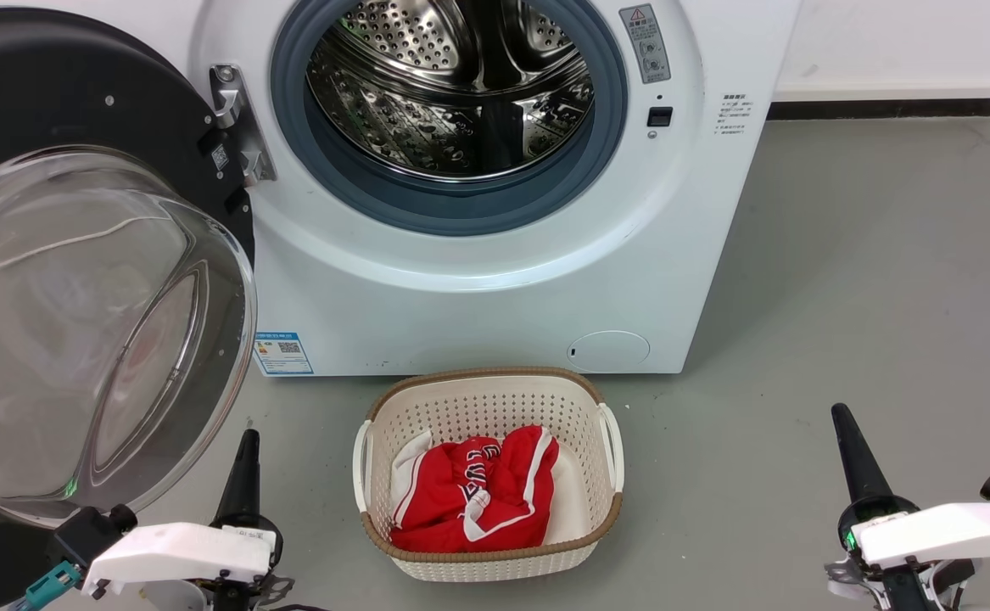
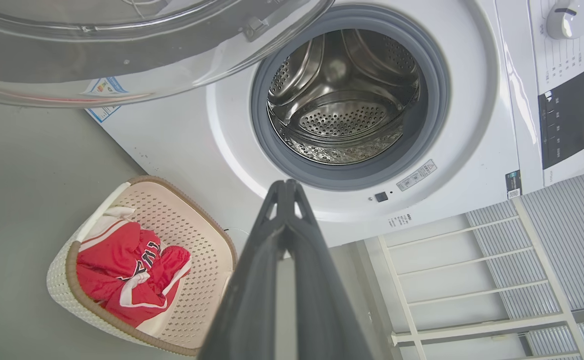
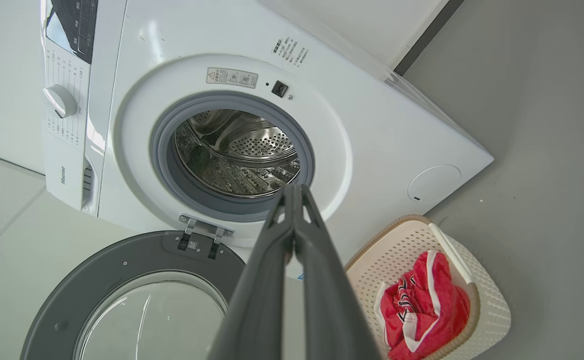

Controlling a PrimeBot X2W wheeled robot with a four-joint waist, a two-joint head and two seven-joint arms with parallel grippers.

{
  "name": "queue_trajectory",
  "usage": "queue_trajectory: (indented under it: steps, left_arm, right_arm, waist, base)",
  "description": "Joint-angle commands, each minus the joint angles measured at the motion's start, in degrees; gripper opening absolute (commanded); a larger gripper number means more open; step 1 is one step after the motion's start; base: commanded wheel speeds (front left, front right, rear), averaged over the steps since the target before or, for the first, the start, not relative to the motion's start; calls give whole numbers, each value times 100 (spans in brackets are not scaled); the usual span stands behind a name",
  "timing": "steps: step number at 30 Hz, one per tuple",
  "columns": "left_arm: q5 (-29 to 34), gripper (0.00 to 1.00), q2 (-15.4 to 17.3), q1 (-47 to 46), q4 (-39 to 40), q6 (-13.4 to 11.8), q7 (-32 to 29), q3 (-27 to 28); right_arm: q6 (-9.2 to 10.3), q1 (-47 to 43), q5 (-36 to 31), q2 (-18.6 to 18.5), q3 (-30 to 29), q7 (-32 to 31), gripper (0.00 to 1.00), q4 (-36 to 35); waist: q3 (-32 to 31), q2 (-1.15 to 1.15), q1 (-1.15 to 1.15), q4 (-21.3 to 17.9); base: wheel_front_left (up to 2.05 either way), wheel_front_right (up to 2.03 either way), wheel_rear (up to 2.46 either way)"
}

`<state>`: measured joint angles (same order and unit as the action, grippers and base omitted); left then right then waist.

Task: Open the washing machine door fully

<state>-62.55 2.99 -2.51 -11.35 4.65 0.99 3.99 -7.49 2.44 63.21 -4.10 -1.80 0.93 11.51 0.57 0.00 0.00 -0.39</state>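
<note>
Since left gripper (image 1: 247, 450) and right gripper (image 1: 847, 441) sit closed, empty, nothing holds the washing machine door (image 1: 96, 297). At nine o'clock, it could swing back.

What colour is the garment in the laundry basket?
The garment is red with white trim; head view.

door (image 1: 96, 280) cut off left, sticker (image 1: 282, 352) txt unreadable

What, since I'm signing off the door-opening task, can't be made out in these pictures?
- Head view: the washing machine door is cut by the left edge.
- Left wrist view: the top edge cuts it too.
- Head view: warning sticker print too small.
- Head view: the red garment hides whatever lies beneath it in the basket.
</note>
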Motion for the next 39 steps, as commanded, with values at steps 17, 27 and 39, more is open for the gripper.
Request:
queue_trajectory:
  steps: [17, 27, 39]
  left_arm:
    - [-1023, 0, 2, -206, -69, 131, -272, 104]
    - [-1629, 0, -3, -281, -134, 186, -428, 150]
    - [-2264, 0, -8, -337, -205, 242, -586, 205]
  right_arm:
    - [-1, 224, 1068, -32, -107, -208, 0, 60]
    - [-1, 273, 1683, -23, -174, -340, 0, 116]
    - [-1, 340, 2327, -7, -241, -475, 0, 182]
  waist:
    - [-11, 0, 0, 11]
    - [-18, 0, 0, 18]
    - [-27, 0, 0, 27]
  base:
    - [0, 0, 0]
    - [0, 0, 0]
    - [0, 0, 0]
